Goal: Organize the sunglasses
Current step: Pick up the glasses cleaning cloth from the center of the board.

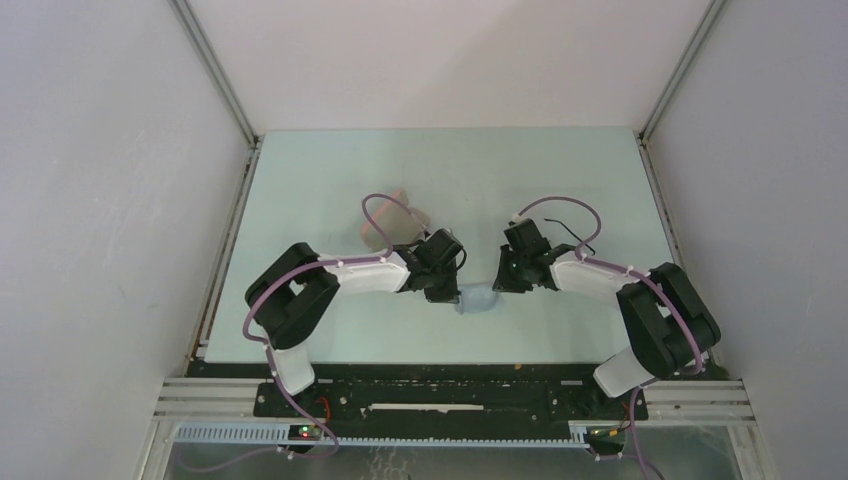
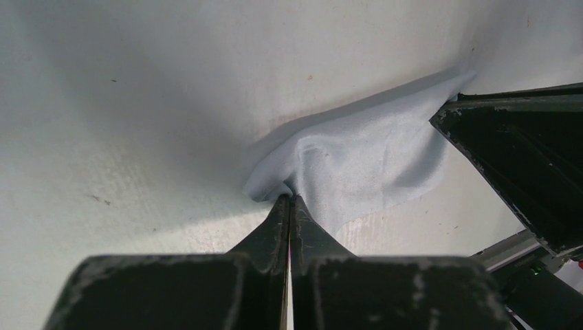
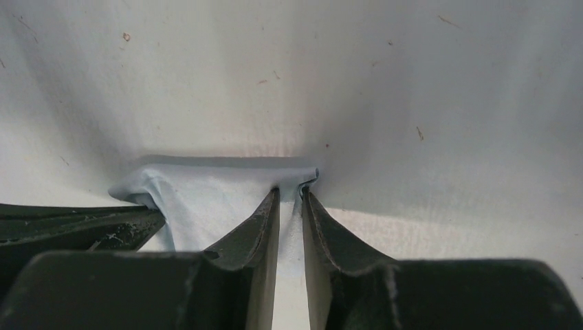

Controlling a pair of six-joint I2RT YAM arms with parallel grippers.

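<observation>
I cannot tell where the sunglasses are, but my left gripper is pinched tight on a corner of the little blue cloth, my right gripper jaws a little apart at its other edge, away from the pink case.

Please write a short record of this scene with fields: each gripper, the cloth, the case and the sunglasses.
left gripper: shut on one corner of the cloth
right gripper: jaws a little apart, tips at the cloth's opposite edge; a firm grip is not confirmed
cloth: grey-blue, lying on the table between both grippers, bunched at the pinched corner
pink case: farther back on the table, partly hidden
sunglasses: I cannot tell where they are
</observation>
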